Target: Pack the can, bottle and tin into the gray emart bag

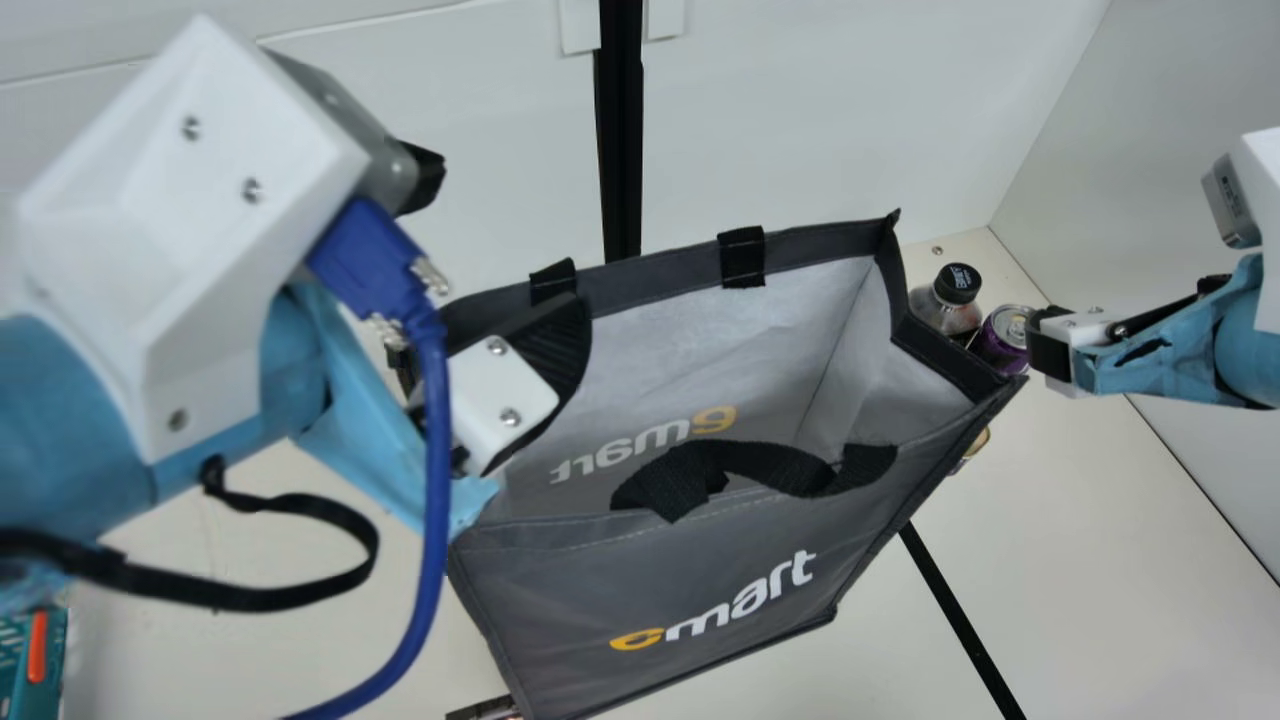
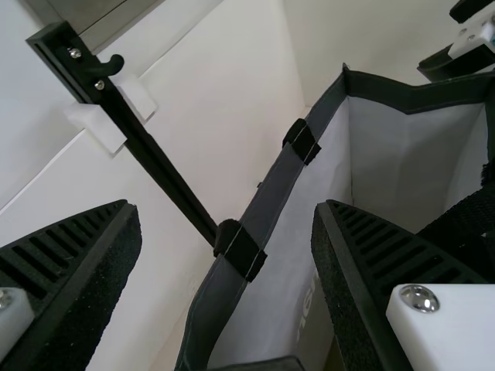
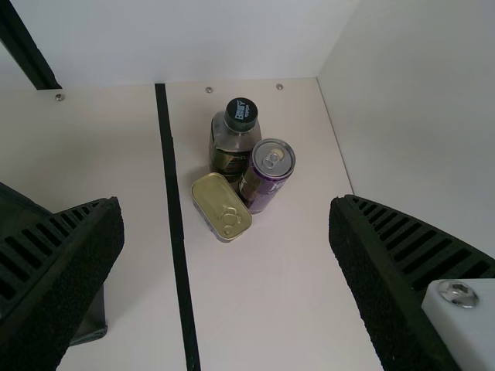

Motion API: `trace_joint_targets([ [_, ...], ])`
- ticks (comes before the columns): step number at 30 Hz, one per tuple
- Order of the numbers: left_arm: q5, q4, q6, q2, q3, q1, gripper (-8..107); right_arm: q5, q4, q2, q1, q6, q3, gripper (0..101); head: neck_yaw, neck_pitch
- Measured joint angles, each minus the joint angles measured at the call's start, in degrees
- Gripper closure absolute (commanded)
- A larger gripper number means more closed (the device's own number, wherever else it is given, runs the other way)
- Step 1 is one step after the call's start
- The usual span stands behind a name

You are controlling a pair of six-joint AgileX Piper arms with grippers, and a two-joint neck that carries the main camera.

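1. The bag hides the lower bottle and part of the can in the main view; both are outside it, near its right side.
2. A sliver of the tin peeks past that same side.
3. At the bag's left end, the left gripper is partly hidden by a blue cable. Its fingers are apart, the bag's rim passing between them in the left wrist view; whether they touch it, I cannot tell.
4. The right gripper is outside the bag's right side, fingers apart.
5. The bag's bottom edge partly covers something too cut off to name.
6. The right wrist view shows the tin's whole lid, flat beside the upright bottle and can; there, a finger hides part of the bag.
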Motion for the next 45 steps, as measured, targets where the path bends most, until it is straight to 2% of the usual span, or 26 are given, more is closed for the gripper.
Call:
trace_joint_targets([
  [11,0.0,-0.1,1.8,5.4,-3.3,-0.1,9,0.0,0.0,0.0,0.0,0.0,0.0,10,0.0,0.0],
  [20,0.0,-0.7,2.7,8.2,-3.7,0.4,9,0.0,0.0,0.0,0.0,0.0,0.0,10,0.0,0.0],
  [33,0.0,-3.3,4.2,10.2,0.4,1.9,9,0.0,-0.1,0.0,0.0,0.0,0.0,10,0.0,0.0],
  [45,0.0,-2.2,5.8,12.0,2.6,1.3,9,0.0,-0.1,0.0,0.0,0.0,0.0,10,0.0,0.0],
])
